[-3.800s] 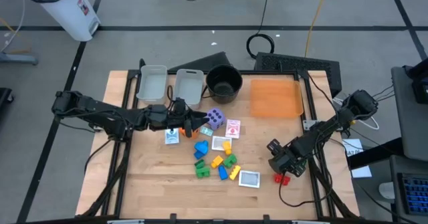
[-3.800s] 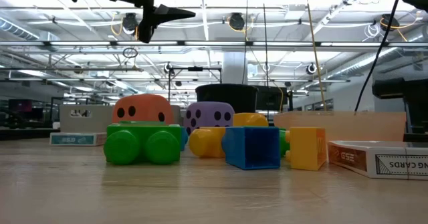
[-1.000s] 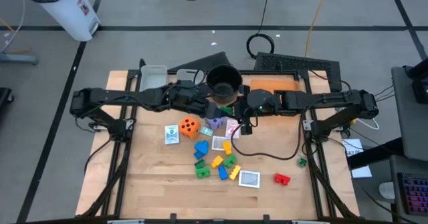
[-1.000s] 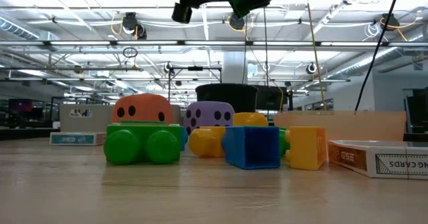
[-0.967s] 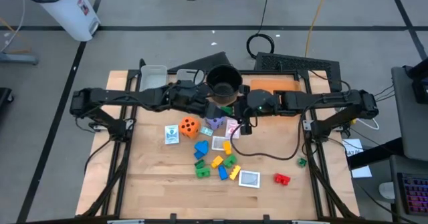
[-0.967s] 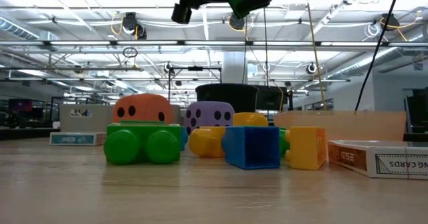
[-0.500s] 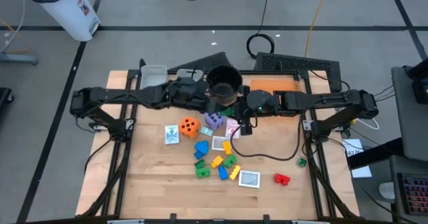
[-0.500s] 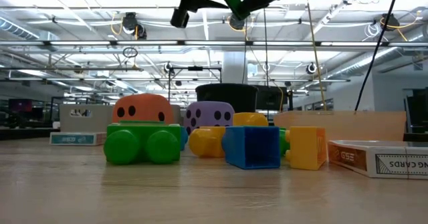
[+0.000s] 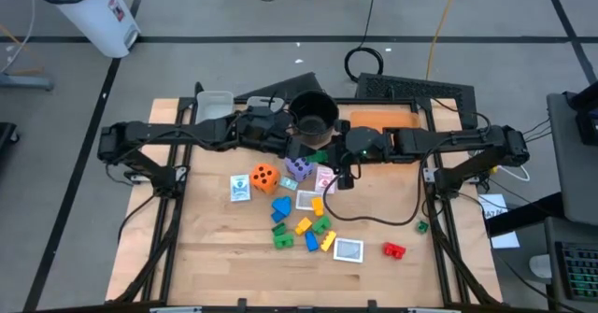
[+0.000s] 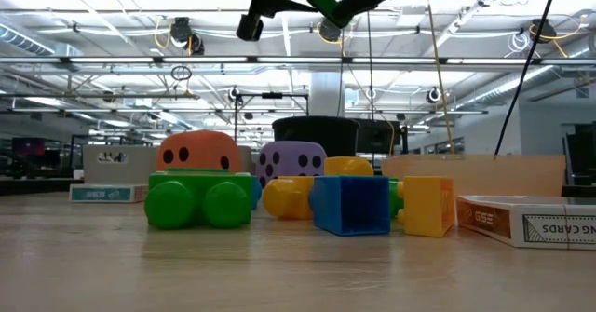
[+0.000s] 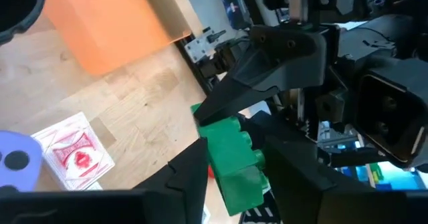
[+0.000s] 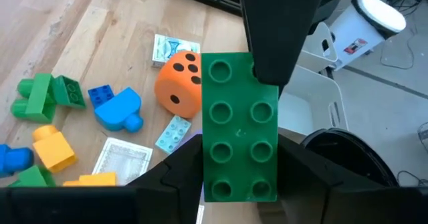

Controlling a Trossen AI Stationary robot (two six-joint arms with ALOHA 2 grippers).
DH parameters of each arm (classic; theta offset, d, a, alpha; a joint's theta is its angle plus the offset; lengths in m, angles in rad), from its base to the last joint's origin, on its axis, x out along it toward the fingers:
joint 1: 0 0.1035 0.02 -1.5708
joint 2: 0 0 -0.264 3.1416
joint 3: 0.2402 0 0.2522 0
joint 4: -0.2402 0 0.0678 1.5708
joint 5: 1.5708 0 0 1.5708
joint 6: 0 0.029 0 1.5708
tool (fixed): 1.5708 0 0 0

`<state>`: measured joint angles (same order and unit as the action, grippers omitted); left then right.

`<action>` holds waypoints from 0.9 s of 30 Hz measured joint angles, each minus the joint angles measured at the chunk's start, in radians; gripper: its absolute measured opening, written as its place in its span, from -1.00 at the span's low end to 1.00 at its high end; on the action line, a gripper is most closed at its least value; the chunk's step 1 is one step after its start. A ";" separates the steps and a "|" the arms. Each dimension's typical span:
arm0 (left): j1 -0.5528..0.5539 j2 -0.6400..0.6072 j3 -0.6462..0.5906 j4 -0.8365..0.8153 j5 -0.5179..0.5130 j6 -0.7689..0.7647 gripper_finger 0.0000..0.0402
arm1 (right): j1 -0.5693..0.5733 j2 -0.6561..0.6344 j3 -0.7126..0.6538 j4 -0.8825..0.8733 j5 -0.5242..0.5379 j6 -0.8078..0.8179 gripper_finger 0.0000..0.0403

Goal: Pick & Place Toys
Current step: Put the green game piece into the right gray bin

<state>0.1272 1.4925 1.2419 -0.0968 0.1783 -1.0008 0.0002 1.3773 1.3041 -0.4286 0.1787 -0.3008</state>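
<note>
Above table centre, both pincers clamp one green block [image 12: 239,127]; left pincer [image 11: 231,150], right pincer [image 12: 237,174].

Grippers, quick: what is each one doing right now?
Left gripper: closed on the green block.
Right gripper: closed on the same green block, above the table beside the black pot.

1. You see a green block [image 12: 239,127], studs toward the right wrist camera, raised above the table with dark fingers on both sides.
2. Your orange die [image 9: 265,176] and purple die [image 9: 300,166] sit near each other on the table.
3. Blue, yellow and green blocks [image 9: 304,227] cluster mid-table.
4. A red block [image 9: 393,249] lies well apart.
5. Picture cards [image 9: 348,249] lie flat.
</note>
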 joint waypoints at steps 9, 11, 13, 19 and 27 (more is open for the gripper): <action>-0.004 0.001 0.000 0.010 0.015 0.000 -0.04 | -0.002 0.000 0.000 0.017 0.017 0.005 -0.27; -0.005 0.001 0.000 0.009 0.013 0.000 -0.02 | -0.002 0.000 0.000 0.018 0.021 0.005 -0.25; -0.005 0.001 0.000 0.009 0.011 -0.001 -0.03 | -0.001 0.000 0.000 0.020 0.033 0.007 -0.24; -0.003 0.001 0.000 0.000 -0.003 -0.004 -0.29 | -0.001 0.000 0.000 0.021 0.032 0.008 -0.28; -0.003 0.000 0.000 -0.028 -0.033 -0.004 -0.55 | -0.001 0.002 0.000 0.019 0.035 0.000 -0.20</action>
<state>0.1246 1.4925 1.2415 -0.1251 0.1452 -1.0044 -0.0006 1.3788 1.3043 -0.4095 0.2135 -0.3004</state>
